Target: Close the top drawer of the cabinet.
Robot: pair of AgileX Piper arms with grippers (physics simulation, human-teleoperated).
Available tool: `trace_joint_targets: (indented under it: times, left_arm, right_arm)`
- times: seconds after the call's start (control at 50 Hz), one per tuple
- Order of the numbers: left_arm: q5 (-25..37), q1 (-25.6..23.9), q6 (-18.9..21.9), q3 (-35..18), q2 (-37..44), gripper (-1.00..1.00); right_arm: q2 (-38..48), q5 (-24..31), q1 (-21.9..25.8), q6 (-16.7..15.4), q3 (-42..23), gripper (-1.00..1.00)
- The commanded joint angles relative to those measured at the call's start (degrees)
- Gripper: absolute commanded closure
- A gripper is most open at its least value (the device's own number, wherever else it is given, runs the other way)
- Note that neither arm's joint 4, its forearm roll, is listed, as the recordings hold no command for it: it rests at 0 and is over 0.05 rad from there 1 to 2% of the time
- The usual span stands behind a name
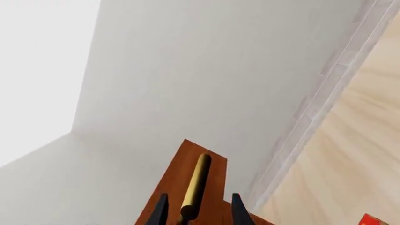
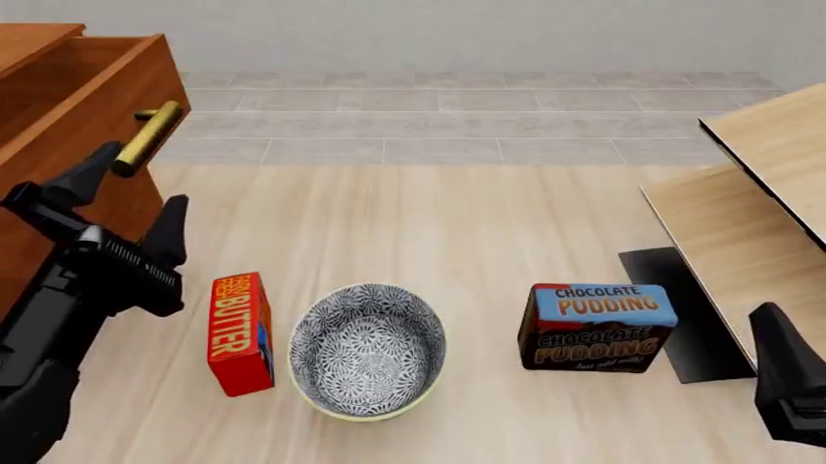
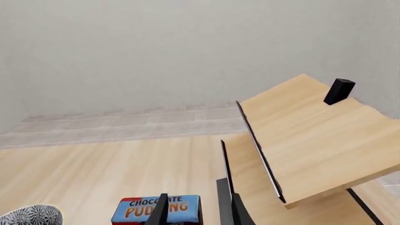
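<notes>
A large reddish-brown wooden cabinet [image 2: 52,184] is seen at the far left of the scene, cut off by the frame edge. Its top drawer [image 2: 110,106] is pulled out toward the right, so that the open inside is visible from above. A brass bar handle [image 2: 146,138] is fixed to the flat drawer front.

At the far right, pale light-wood furniture [image 2: 761,222] is seen, with two slanted panels and a dark base piece below them.

The left gripper [image 2: 130,198] is held just in front of the drawer panel, directly below the handle in the front view. Its fingers [image 2: 170,232] are spread wide, and nothing is gripped between them. In the left wrist view, the handle [image 1: 196,186] is seen lying between the two dark fingertips [image 1: 239,211], against the drawer front [image 1: 181,183]; whether they touch it cannot be told.

Only part of the right gripper [image 2: 790,382] is seen at the near right corner. In the right wrist view, its fingertips [image 3: 164,213] are set apart with nothing held.

On the wood floor, three things are set in a row: a patterned bowl [image 2: 368,350] in the middle, a chocolate pudding box [image 2: 597,327] to its right, and a red butter box [image 2: 242,332] just left of the bowl.
</notes>
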Motion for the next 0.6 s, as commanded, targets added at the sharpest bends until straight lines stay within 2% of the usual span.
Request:
trace_joint_targets:
  times: [0.02,0.6]
  left_arm:
    - [0.00,1.16,0.12,0.08,0.46,-1.00]
    - [0.00,3.39,-0.38,0.48,-0.07,-1.00]
  right_arm:
    - [0.00,0.04,0.34,-0.21,0.02,-1.00]
    - [0.00,0.15,0.59,-0.24,-0.33,-1.00]
